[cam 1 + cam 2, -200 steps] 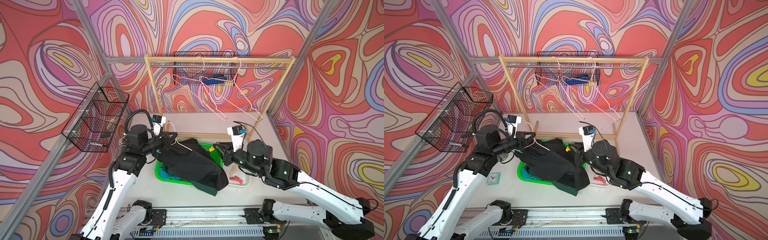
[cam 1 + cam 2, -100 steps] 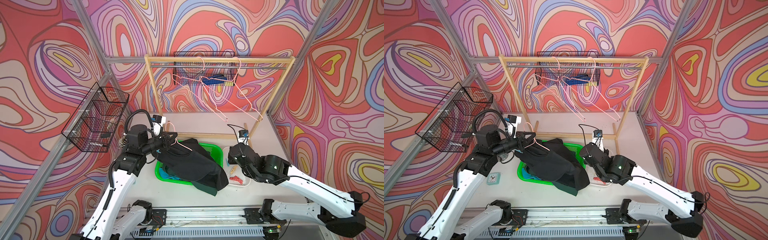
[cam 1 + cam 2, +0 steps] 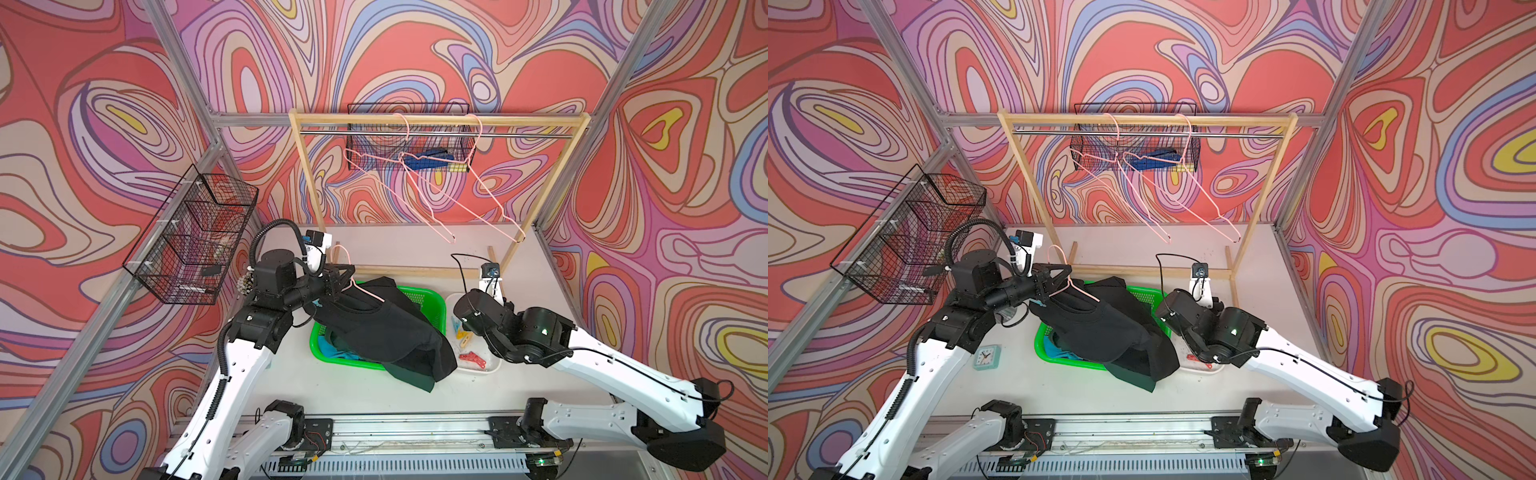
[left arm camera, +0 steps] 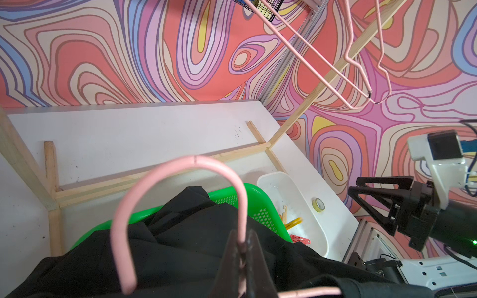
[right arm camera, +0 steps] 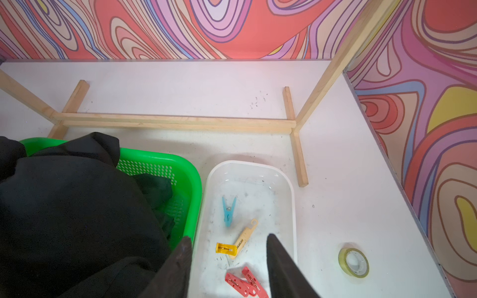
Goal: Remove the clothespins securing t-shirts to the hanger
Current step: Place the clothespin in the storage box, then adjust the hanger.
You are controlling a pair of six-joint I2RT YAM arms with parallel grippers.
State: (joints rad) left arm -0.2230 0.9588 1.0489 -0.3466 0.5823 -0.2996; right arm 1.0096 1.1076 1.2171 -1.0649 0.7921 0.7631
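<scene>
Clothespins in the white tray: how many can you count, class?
5. All lie in the white tray: a light blue clothespin alone, a beige clothespin beside a yellow clothespin, two red clothespins together. The right gripper may hide another.

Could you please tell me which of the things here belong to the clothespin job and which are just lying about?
Job: black t-shirt, its pink hanger, clothespins in the white tray, green basket.
Lying about: tape roll, small clock, wire baskets.
</scene>
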